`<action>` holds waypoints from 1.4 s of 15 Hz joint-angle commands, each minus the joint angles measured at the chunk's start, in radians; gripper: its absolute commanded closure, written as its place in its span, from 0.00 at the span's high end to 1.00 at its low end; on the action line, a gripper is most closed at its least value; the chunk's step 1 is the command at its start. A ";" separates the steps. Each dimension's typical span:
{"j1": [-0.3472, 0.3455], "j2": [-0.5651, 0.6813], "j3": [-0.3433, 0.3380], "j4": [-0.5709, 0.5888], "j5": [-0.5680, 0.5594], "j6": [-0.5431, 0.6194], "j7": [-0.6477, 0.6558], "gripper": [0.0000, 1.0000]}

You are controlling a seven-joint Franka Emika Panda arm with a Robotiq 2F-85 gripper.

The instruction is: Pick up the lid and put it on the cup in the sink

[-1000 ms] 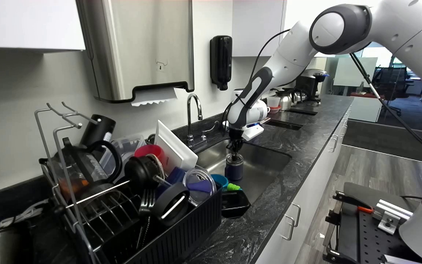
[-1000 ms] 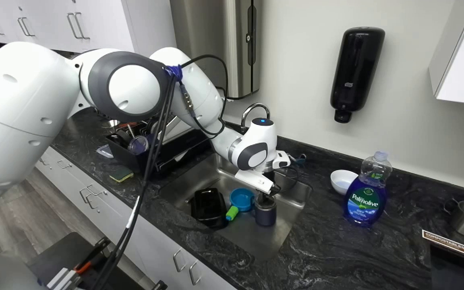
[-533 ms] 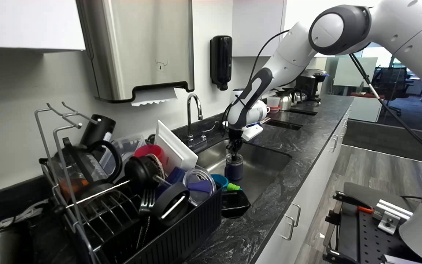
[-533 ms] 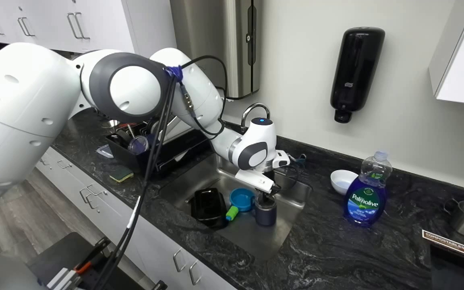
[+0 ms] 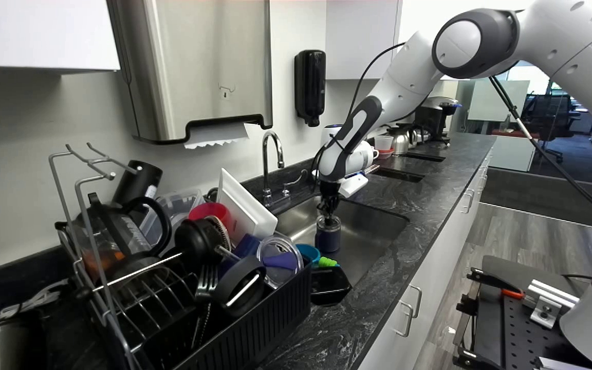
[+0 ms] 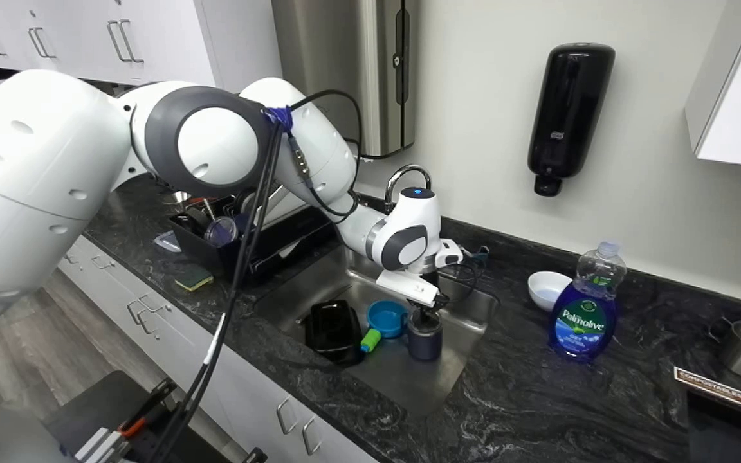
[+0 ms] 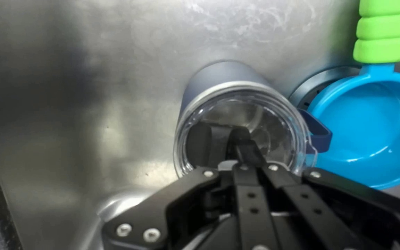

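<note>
**Claw (image 7: pixel 242 137) together over clear lid (image 7: pixel 266 118)**

Jaws meet with nothing seen between them; the tips stand over the lid, contact uncertain. The lid lies on the mouth of the navy mug (image 6: pixel 424 342), upright in the sink (image 6: pixel 402 384). Probable step: seating the lid. Press straight down, near centre; off-centre force could tilt the lid or tip the mug. In the wrist view, avoid drift right toward the mug's handle (image 7: pixel 321 141) and blue bowl (image 7: pixel 368 119). Before lifting clear, verify a level rim; full seating cannot be confirmed.
</note>
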 commanded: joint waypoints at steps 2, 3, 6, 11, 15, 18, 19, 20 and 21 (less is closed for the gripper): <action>0.017 0.061 -0.023 0.037 -0.039 -0.014 0.021 0.00; 0.017 0.061 -0.023 0.036 -0.041 -0.013 0.020 0.00; 0.015 0.061 -0.023 0.034 -0.043 -0.010 0.019 0.00; 0.014 0.056 -0.026 0.030 -0.041 -0.018 0.024 0.00; 0.011 -0.025 -0.043 -0.037 -0.035 -0.026 0.047 0.00; 0.002 -0.072 -0.054 -0.093 -0.030 -0.002 0.050 0.00; 0.001 -0.086 -0.056 -0.110 -0.031 0.003 0.049 0.00; 0.002 -0.098 -0.059 -0.124 -0.032 0.005 0.049 0.00; 0.004 -0.113 -0.060 -0.138 -0.032 0.005 0.050 0.00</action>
